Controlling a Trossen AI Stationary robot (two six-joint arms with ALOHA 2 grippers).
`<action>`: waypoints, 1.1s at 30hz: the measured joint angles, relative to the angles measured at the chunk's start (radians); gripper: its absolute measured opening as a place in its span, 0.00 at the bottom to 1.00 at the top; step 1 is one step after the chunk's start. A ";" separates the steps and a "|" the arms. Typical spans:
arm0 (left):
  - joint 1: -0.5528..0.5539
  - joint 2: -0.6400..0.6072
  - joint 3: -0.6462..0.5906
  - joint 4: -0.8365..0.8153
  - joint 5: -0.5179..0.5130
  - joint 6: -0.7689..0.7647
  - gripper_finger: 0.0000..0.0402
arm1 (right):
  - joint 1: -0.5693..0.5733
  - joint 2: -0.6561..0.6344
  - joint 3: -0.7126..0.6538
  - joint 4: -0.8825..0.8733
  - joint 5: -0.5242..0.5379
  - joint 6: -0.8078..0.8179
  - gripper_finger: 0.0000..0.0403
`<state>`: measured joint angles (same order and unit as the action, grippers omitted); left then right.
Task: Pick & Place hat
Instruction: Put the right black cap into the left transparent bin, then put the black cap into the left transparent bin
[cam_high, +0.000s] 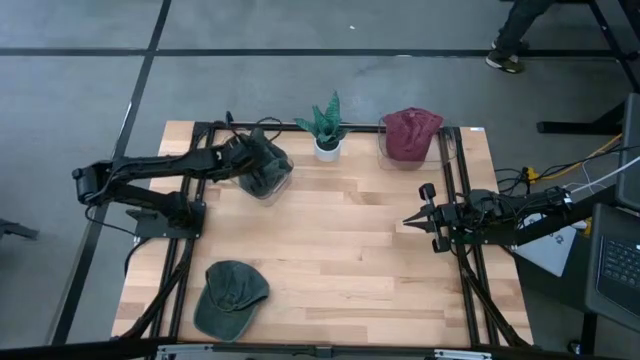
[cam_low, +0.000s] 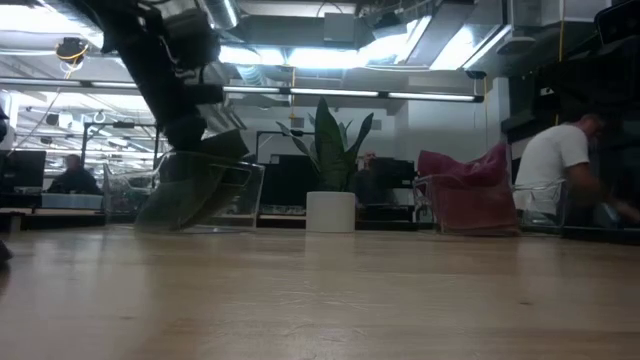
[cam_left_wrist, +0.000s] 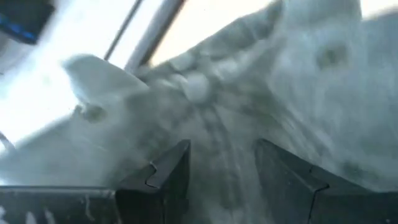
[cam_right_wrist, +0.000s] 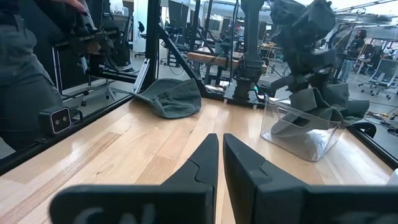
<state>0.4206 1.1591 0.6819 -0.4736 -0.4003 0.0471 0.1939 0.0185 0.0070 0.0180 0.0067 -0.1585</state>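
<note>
A grey-green hat (cam_right_wrist: 320, 99) lies bunched in a clear box (cam_right_wrist: 298, 134) at the table's far left, its cloth rising above the rim. My left gripper (cam_left_wrist: 221, 149) reaches slanting down into this box (cam_high: 262, 172), with the hat's seamed cloth (cam_left_wrist: 211, 112) filling the view just past its fingers. A second green hat (cam_high: 232, 297) lies flat on the table at the near left. My right gripper (cam_high: 412, 220) waits shut and level at the right edge, holding nothing. My left gripper comes at the hat in the box slanting down from the table's left. Its two fingers (cam_left_wrist: 168, 174) stand apart at the cloth. Whether they touch the cloth, I cannot tell.
A potted plant (cam_high: 327, 128) stands at the far middle. Right of it a clear box holds a maroon hat (cam_high: 410, 132). The table's middle is bare wood (cam_high: 340, 240). People sit in the room behind (cam_low: 560, 160).
</note>
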 joint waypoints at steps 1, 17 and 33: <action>0.000 -0.011 0.011 -0.003 -0.013 0.000 0.43 | 0.000 0.000 0.000 0.000 0.000 0.000 0.06; -0.228 -0.262 0.182 -0.214 0.157 -0.079 0.44 | 0.000 0.000 0.000 0.000 0.000 0.000 0.06; -0.707 -0.287 0.174 -0.443 0.566 -0.141 0.43 | 0.000 0.000 0.000 0.000 0.000 0.000 0.06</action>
<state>-0.2864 0.8725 0.8563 -0.9165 0.1661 -0.0936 0.1937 0.0187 0.0067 0.0180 0.0066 -0.1586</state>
